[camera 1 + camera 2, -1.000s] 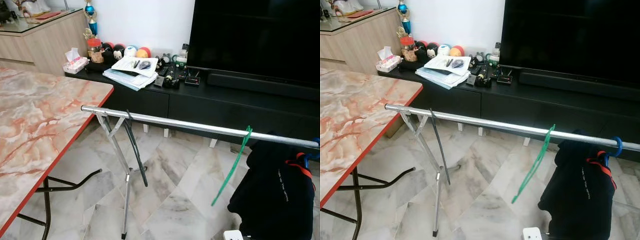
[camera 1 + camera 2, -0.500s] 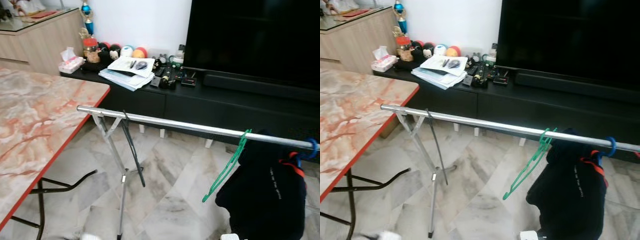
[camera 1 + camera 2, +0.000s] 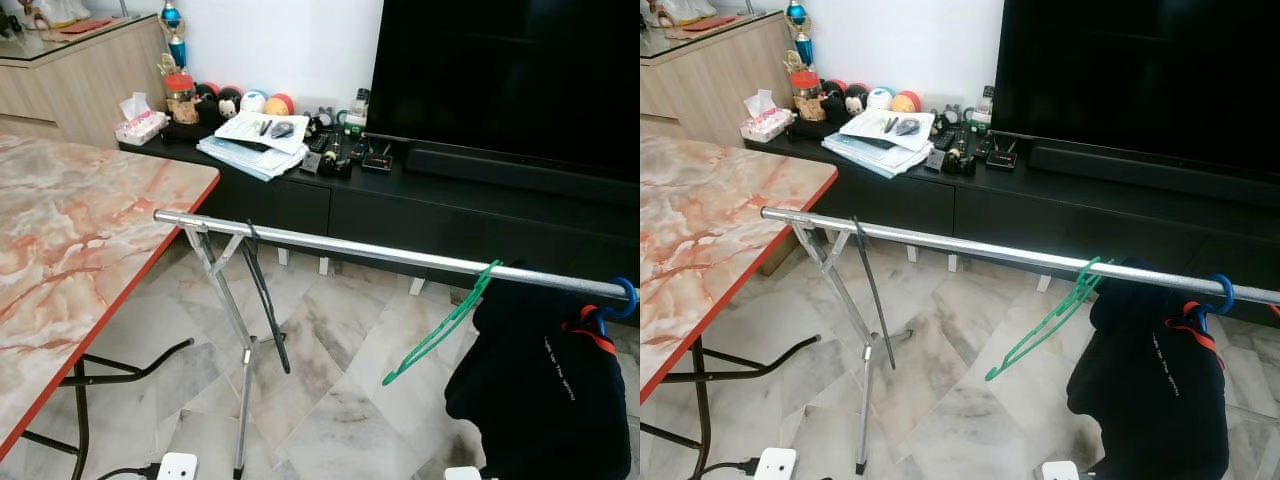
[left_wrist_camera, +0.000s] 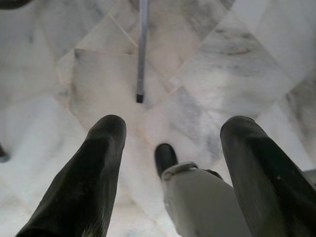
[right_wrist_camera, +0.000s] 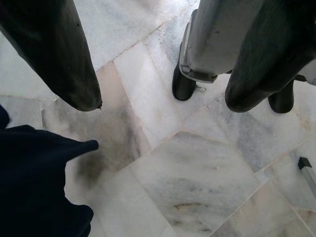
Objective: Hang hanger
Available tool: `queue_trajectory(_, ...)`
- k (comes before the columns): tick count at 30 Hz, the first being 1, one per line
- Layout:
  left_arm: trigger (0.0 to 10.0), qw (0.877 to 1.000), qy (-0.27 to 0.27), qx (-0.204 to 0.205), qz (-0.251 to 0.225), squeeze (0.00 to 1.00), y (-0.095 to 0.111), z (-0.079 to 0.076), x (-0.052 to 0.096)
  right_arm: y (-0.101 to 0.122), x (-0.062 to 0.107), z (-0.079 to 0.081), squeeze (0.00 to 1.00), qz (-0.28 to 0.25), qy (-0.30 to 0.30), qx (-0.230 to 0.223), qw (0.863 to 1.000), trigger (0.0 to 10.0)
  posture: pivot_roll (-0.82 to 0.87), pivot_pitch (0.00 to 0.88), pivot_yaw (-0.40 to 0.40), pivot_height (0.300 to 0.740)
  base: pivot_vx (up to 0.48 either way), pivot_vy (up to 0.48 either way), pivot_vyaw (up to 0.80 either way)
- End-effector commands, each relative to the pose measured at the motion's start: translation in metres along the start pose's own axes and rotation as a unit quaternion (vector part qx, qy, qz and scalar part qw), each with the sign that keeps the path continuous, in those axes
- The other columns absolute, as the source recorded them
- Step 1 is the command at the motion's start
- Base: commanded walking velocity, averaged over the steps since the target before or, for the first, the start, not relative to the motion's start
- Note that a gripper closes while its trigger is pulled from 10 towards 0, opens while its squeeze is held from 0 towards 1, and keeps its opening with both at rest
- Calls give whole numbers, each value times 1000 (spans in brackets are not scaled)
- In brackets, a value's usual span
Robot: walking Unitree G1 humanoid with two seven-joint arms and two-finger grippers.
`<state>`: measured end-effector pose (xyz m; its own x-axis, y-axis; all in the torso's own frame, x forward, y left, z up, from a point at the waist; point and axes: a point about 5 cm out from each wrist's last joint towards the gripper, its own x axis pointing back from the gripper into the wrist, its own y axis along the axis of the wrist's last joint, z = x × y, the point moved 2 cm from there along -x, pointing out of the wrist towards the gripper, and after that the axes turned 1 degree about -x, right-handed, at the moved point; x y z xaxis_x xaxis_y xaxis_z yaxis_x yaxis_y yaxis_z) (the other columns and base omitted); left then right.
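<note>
Already on the rail [image 3: 360, 248], the green hanger [image 3: 437, 326] hangs by its hook and swings out at a slant, just beside a black garment [image 3: 545, 390] on a blue hanger [image 3: 625, 298]. Well below them, the left gripper [image 4: 170, 148] points down at the marble floor [image 4: 237, 64] with fingers spread and empty, near a rack leg [image 4: 142, 49]. Likewise the right gripper [image 5: 163, 98] gapes empty over the floor, the garment's edge beside one finger [image 5: 59, 54].
</note>
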<state>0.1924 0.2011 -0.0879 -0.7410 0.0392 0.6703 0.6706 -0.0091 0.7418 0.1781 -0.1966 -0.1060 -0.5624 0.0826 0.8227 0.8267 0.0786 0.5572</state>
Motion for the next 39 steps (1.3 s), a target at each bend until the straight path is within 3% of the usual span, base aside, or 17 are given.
queue_trajectory(1, 10000, 1000, -3, 3, 15, 0, -9, 0, 3, -3, 1, 0, 0, 2, -1, -9, 1000, 10000, -12, 83, -24, 740, 0, 0, 0)
queue_trajectory(6, 10000, 1000, -3, -14, 27, 0, -12, 3, 4, 0, 0, -1, 0, -8, -7, -44, 999, 10000, -8, 85, -26, 740, 0, 0, 0)
queue_trajectory(8, 10000, 999, 6, -4, 40, 0, -16, 5, 5, 6, 0, -9, 0, -25, -30, -172, 984, 10000, -11, 86, -20, 740, 0, 0, 0)
queue_trajectory(9, 10000, 999, 6, -4, 40, 0, -16, 5, 5, 6, 0, -9, 0, -25, -30, -172, 984, 10000, -11, 86, -20, 740, 0, 0, 0)
queue_trajectory(10, 10000, 999, 6, -10, 50, 0, -18, 6, 5, 10, 0, -13, 0, -36, -38, -214, 975, 10000, -16, 88, -14, 740, 0, 0, 0)
queue_trajectory(22, 10000, 998, 34, 4, 61, 0, -21, 15, 7, 13, -1, -5, 0, -37, -23, -198, 979, 10000, 2, 74, 1, 740, 0, 0, 0)
queue_trajectory(27, 10000, 998, 55, 6, 41, 0, -15, 23, 7, 15, -2, 0, 0, -39, -15, -201, 979, 10000, -1, 74, 15, 740, 0, 0, 0)
queue_trajectory(32, 10000, 998, 54, -22, -4, 0, 9, 28, 1, 13, -2, 6, 0, -33, -10, -198, 980, 10000, 13, 78, 24, 740, 0, 0, 0)
queue_trajectory(34, 10000, 995, 81, -48, -13, 0, 17, 34, 0, 11, -2, 8, 0, -30, -9, -193, 981, 10000, 15, 79, 25, 740, 0, 0, 0)
queue_trajectory(39, 10000, 996, 64, -20, -59, 0, 34, 35, -2, 11, -2, 9, 0, -32, -5, -188, 982, 10000, 18, 79, 27, 740, 0, 0, 0)
